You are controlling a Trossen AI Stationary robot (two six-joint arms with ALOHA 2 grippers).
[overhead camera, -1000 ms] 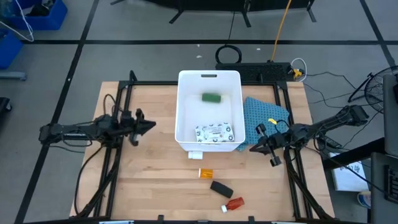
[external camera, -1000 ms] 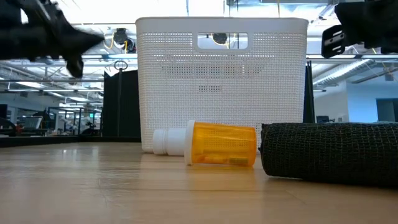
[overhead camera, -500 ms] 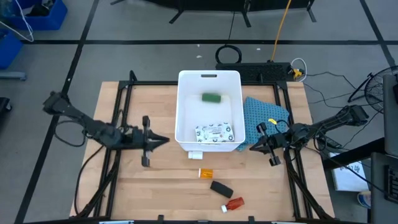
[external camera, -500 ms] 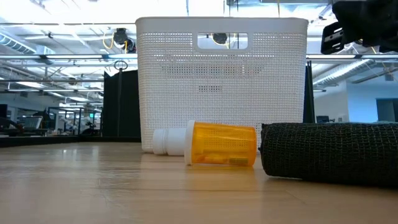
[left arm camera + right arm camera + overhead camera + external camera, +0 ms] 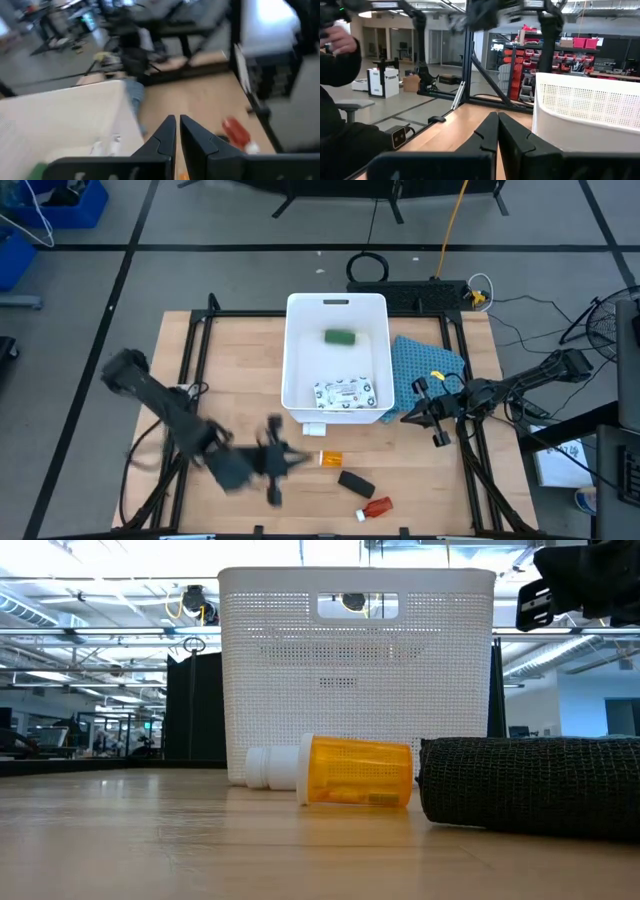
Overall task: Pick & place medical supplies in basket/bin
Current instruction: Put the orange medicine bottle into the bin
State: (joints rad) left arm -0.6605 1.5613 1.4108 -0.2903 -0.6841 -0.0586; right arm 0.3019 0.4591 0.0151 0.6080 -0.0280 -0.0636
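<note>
The wooden worktop (image 5: 240, 390) is seen from above with the white tub (image 5: 336, 358) set at its far middle, and inside the tub a green block (image 5: 340, 336) and a flat white printed packet (image 5: 344, 393) can be made out. A blue patterned cloth (image 5: 430, 365) is spread just beside the tub on the right arm's side. The left pincer (image 5: 283, 460) is found high over the front of the worktop, toward the orange-and-white vial (image 5: 330, 458), with its fingers closed to a thin slit and nothing gripped between them. The right pincer (image 5: 408, 417) is parked near the tub's front right corner, by the cloth, fingers likewise pressed nearly together and empty. Still out on the worktop in front of the tub, the vial is lying on its side, the black block (image 5: 356, 481) is placed just beside it toward the front, and the red white-capped bottle (image 5: 374, 508) is nearest the front edge.
</note>
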